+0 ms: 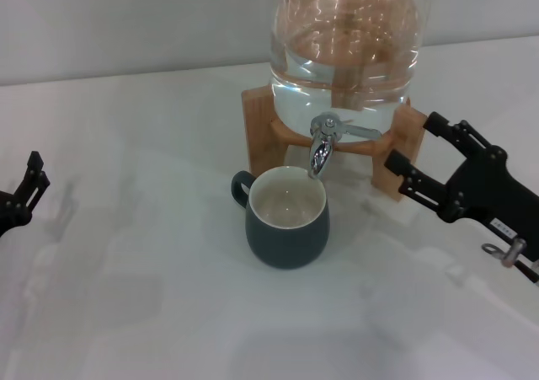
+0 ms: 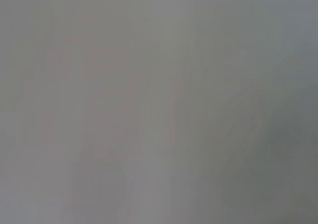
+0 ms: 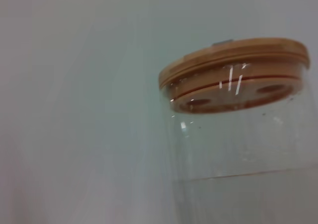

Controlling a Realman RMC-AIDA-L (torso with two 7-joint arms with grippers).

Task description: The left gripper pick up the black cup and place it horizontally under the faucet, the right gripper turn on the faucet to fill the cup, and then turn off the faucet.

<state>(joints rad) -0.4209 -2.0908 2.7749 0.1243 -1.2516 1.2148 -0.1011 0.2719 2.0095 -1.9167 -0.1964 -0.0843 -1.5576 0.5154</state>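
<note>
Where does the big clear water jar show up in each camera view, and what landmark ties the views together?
Head view: the water jar stands top centre on its wooden stand, above the faucet.
Left wrist view: not in it.
Right wrist view: the jar's upper part fills the right side.
Shared landmark: the jar's wooden lid, cropped at the head view's top edge.

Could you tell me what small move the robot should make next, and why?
Probably bring the open right gripper leftward onto the faucet lever: the black cup already stands upright under the spout, seemingly empty, while the left gripper sits away at the table's left edge.
</note>
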